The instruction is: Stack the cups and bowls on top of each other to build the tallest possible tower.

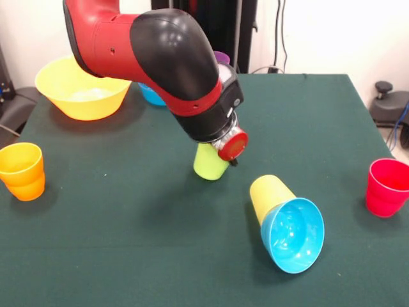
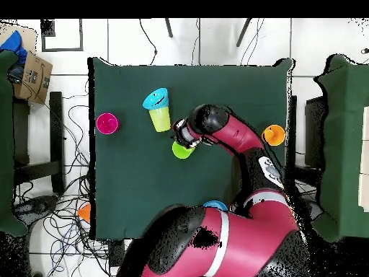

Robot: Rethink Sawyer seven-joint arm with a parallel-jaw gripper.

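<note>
On the green desk (image 1: 128, 211), going left to right: an orange cup (image 1: 23, 170) upright at nine o'clock, a large yellow bowl (image 1: 83, 87) at eleven. The pincer (image 1: 217, 157) meets the lime green cup (image 1: 210, 162) at centre; whether it grips is hidden. A yellow cup (image 1: 268, 193) lies tipped, a blue bowl (image 1: 293, 235) in its mouth, pointing five o'clock. A red cup (image 1: 387, 187) stands at three o'clock. No lettering is legible.
</note>
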